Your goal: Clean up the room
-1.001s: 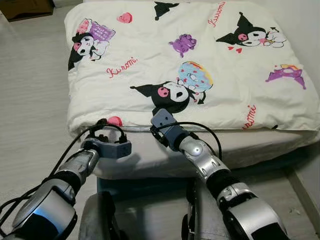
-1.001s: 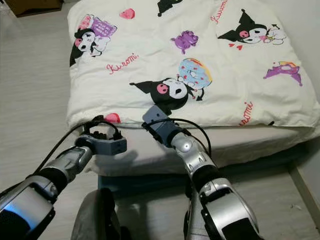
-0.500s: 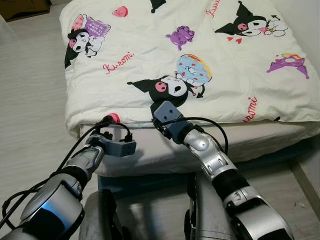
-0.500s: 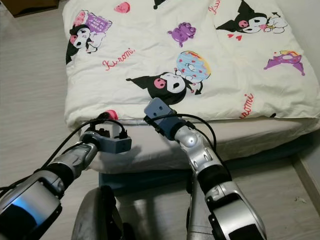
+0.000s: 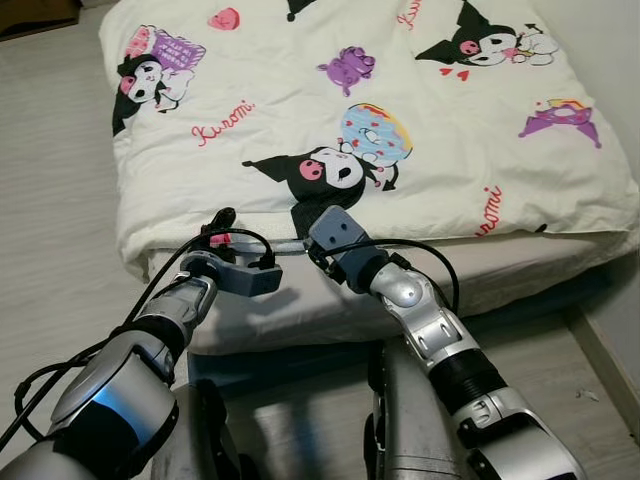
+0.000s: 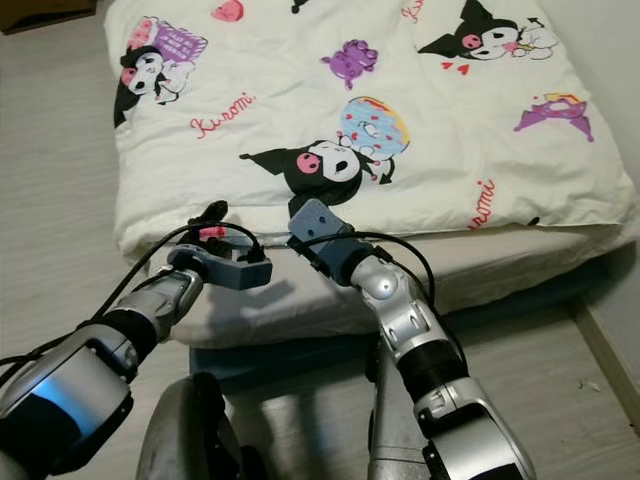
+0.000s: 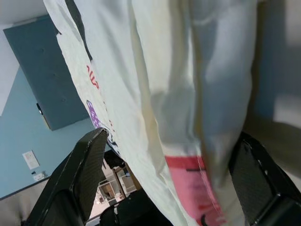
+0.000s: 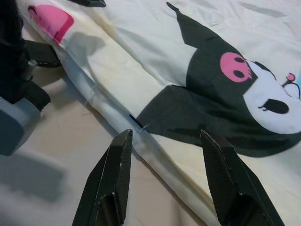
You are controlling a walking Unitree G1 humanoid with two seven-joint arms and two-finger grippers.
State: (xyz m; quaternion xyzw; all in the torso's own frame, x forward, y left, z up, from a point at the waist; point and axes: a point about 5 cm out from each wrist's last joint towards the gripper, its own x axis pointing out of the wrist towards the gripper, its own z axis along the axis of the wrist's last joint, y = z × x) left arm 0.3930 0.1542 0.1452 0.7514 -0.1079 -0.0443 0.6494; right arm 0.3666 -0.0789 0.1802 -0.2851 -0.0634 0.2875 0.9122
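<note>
A white quilt [image 5: 420, 140] printed with black cartoon figures, pink hearts and red lettering lies on a mattress [image 5: 330, 300]. My left gripper [image 5: 215, 232] is at the quilt's near edge beside a pink heart print. It is open, and in the left wrist view the folded edge runs between its spread fingers [image 7: 82, 174]. My right gripper [image 8: 167, 136] is open just right of it, and its fingertips hover over the same edge by a black cartoon figure [image 8: 221, 94]. Neither gripper holds the fabric.
The mattress rests on a low blue-grey base [image 5: 290, 355]. Pale wood floor [image 5: 50, 200] runs along the bed's left side, with a brown box [image 5: 35, 12] at the far left corner. A white wall [image 5: 615, 60] borders the bed on the right.
The view has shifted down and to the right. Both grippers have edged forward to the quilt's near edge, and one left finger now sits above the fold.
</note>
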